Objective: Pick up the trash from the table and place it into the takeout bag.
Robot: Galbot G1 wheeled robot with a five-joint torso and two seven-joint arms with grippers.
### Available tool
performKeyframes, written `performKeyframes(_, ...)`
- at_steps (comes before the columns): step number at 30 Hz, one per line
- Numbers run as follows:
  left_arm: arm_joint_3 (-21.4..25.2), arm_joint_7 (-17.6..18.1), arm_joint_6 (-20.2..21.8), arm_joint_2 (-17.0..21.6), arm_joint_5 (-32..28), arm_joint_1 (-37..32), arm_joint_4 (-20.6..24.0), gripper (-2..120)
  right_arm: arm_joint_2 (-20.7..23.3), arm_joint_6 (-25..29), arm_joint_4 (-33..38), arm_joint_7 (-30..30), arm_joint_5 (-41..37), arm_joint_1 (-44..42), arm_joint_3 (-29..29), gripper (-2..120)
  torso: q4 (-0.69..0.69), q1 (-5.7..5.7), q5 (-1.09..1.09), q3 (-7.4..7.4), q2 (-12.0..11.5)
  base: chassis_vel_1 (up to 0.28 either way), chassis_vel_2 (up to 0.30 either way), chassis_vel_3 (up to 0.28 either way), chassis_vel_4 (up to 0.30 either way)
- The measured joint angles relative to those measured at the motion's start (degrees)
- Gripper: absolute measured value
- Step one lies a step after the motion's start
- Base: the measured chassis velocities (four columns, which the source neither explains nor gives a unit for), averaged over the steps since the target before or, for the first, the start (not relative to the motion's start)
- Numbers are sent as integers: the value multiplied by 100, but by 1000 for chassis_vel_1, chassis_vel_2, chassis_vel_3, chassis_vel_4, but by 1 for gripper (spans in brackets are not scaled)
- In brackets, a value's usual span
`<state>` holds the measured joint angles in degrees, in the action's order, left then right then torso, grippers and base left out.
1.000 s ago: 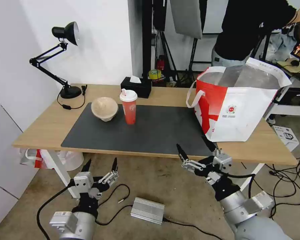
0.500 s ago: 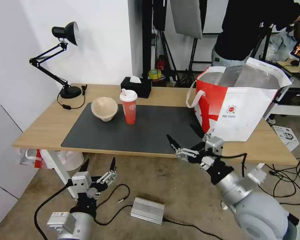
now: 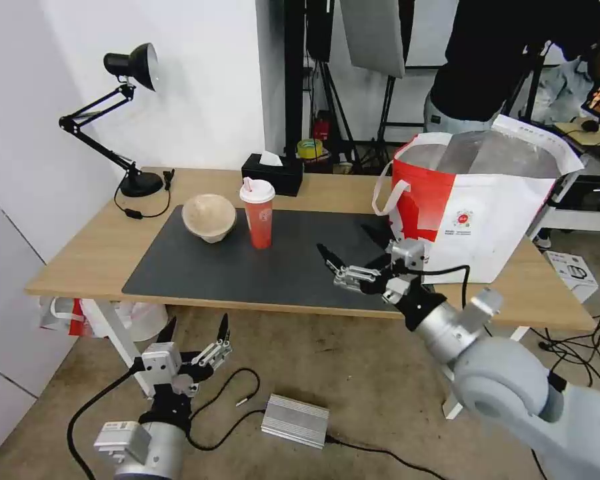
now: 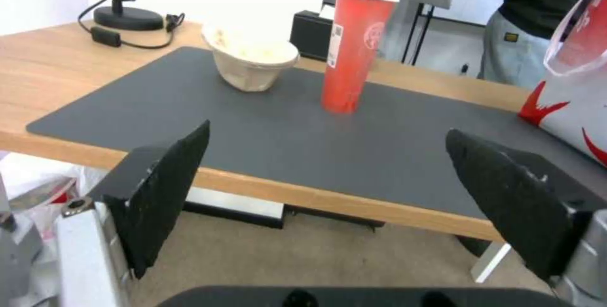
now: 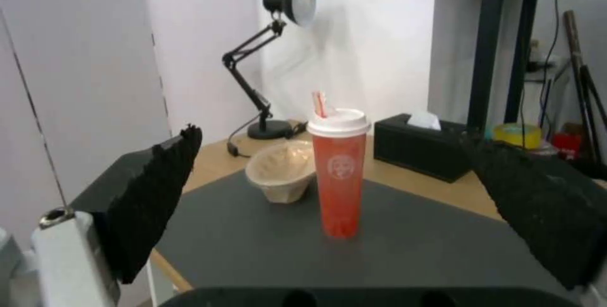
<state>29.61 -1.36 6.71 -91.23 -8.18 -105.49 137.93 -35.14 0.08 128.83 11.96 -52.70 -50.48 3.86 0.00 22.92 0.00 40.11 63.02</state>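
Note:
On the table (image 3: 80,263), a tall red cup (image 3: 258,215) with a white lid stands on the dark mat (image 3: 247,273), and a beige pulp bowl (image 3: 209,217) sits just left of it. The takeout bag (image 3: 477,220) stands open at the table's right end. My right gripper (image 3: 349,245) hovers open over the mat's front right part, well short of the cup and beside the bag. In the right wrist view the cup (image 5: 340,174) stands straight ahead between the open fingers (image 5: 155,188), with the bowl (image 5: 281,170) to its left. My left gripper (image 3: 195,328) hangs open in front of the table's front edge.
A black desk lamp (image 3: 130,120) stands at the back left corner, and a black tissue box (image 3: 272,175) sits behind the cup. A person stands behind the bag. Cables and a silver power box (image 3: 295,421) lie on the floor. A plastic bag (image 3: 80,317) sits under the table's left end.
My right gripper has risen a little and moved forward and left over the mat. The left gripper has barely moved.

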Motion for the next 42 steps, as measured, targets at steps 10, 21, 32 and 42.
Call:
performKeyframes(10, 7, 2, 0, -1, -5, 58, -37, 100, -112, -369, -293, -34, -207, 706, 557, 100, 0, 0, 0, 0, 0, 0, 0, 0, 0)
performKeyframes(21, 17, 5, 1, -2, -13, 68, -48, 100, -427, -657, -684, 46, -430, 1569, 1149, 100, 0, 0, 0, 0, 0, 0, 0, 0, 0)
performKeyframes(32, 20, 6, 1, -2, -11, 66, -49, 100, -606, -947, -979, 292, -599, 2114, 1534, 100, 0, 0, 0, 0, 0, 0, 0, 0, 0)
performKeyframes(42, 11, 6, 1, -1, -12, 94, -84, 100, -735, -1054, -1241, 296, -743, 2306, 1629, 100, 0, 0, 0, 0, 0, 0, 0, 0, 0)
